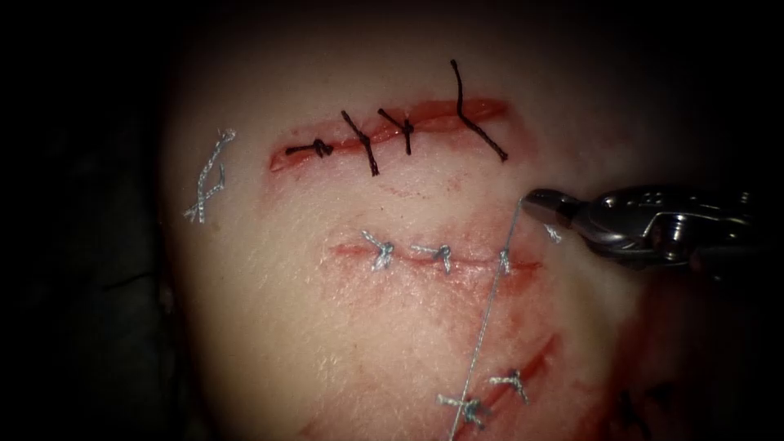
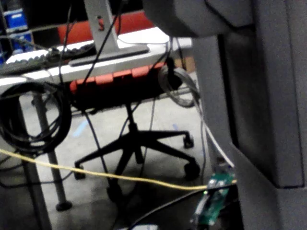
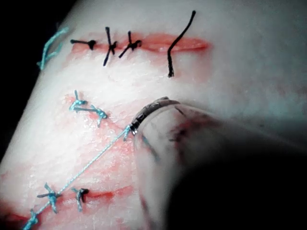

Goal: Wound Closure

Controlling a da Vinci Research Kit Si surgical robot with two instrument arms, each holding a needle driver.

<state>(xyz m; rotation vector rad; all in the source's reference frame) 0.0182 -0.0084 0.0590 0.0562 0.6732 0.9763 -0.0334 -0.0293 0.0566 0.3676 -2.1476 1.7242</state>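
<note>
1. Tissue (image 1: 343, 327) carries three cuts: one near its far edge closed with dark stitches (image 1: 371, 139), a middle cut (image 1: 441, 260) and a near one closed with pale knots (image 1: 380, 249).
2. Right tool (image 1: 543, 202) sits just past the middle cut's right end, jaws clamped on the pale thread (image 1: 488, 318).
3. From those jaws the thread runs taut over the middle cut toward the tissue's near edge.
4. A loose thread piece (image 1: 208, 180) lies near the left edge.
5. I cannot see a needle.
</note>
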